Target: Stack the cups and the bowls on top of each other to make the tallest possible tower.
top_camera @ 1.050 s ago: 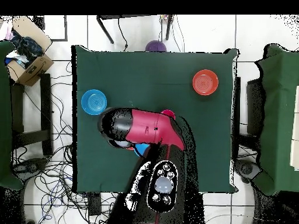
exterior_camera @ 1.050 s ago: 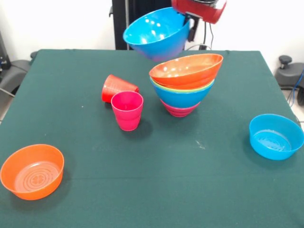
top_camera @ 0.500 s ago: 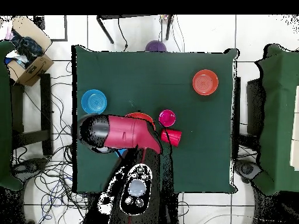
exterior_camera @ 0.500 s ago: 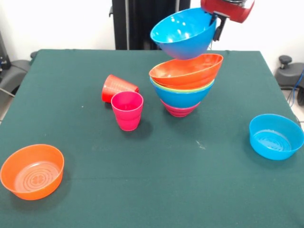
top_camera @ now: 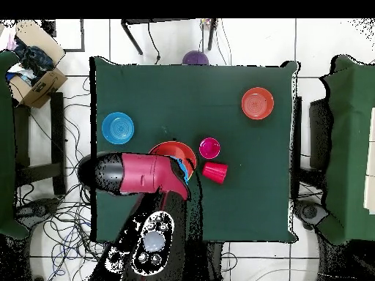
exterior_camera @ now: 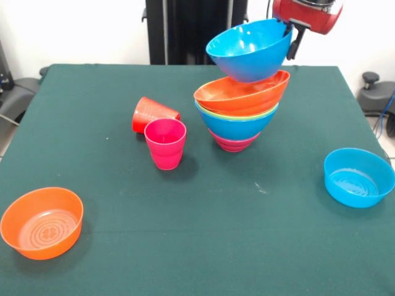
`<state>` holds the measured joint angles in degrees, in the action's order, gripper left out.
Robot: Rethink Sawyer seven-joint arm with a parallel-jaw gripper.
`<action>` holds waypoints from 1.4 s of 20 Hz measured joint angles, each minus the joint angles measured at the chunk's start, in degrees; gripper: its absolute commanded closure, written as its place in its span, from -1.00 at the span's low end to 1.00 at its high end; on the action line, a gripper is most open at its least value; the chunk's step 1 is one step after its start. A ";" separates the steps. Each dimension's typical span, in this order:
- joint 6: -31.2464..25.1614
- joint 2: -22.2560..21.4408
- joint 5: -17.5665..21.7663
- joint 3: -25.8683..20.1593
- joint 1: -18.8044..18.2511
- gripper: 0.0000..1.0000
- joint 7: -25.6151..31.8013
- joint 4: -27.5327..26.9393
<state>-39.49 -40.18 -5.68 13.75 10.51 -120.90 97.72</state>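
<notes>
A red and black robot gripper (exterior_camera: 290, 38) enters from the upper right of the front view, clamped on the rim of a large glossy blue plastic bowl (exterior_camera: 249, 49). One dark finger (exterior_camera: 294, 43) shows on the outside of the rim. The held bowl is tilted, its opening facing up and toward the camera, and its base sits just above, perhaps touching, the top of the tower (exterior_camera: 241, 111).

The tower is a nested pile of round plastic bowls near the middle of the dark green cloth-covered table (exterior_camera: 203, 234). Its top piece is a large orange bowl (exterior_camera: 242, 92), tilted so its inside shows. Under it a thin lime green rim (exterior_camera: 247, 115) peeks out, then a second large blue bowl (exterior_camera: 237, 128), then a small magenta bowl (exterior_camera: 233, 142) at the bottom, resting on the table.

Left of the tower, a pink-magenta tapered plastic cup (exterior_camera: 165, 143) stands upright. Just behind it, touching or nearly so, a red-orange tapered plastic cup (exterior_camera: 152, 114) lies on its side.

A small light blue bowl (exterior_camera: 358, 177) sits well apart near the right edge of the table. A small orange bowl with a ringed bottom (exterior_camera: 42, 222) sits near the front left corner.

In the overhead view, the red arm (top_camera: 143, 173) covers most of the tower. A purple round object (top_camera: 195, 58), possibly a bowl, lies just beyond the front edge of the table.
</notes>
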 measured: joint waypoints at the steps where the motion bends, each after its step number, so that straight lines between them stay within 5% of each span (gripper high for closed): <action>1: 0.99 0.20 0.00 0.26 0.28 1.00 -0.19 0.00; 7: 6.59 1.76 -0.01 1.58 1.51 1.00 -0.67 -0.01; 17: 7.96 3.57 -0.01 3.45 1.90 1.00 -0.68 -0.02; 18: 7.95 3.87 -0.02 3.99 1.91 -1.00 -0.68 -0.02; 28: 7.57 3.89 -0.02 6.43 2.49 -1.00 -0.68 -0.30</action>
<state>-31.92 -36.29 -5.70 20.19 13.00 -121.59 97.41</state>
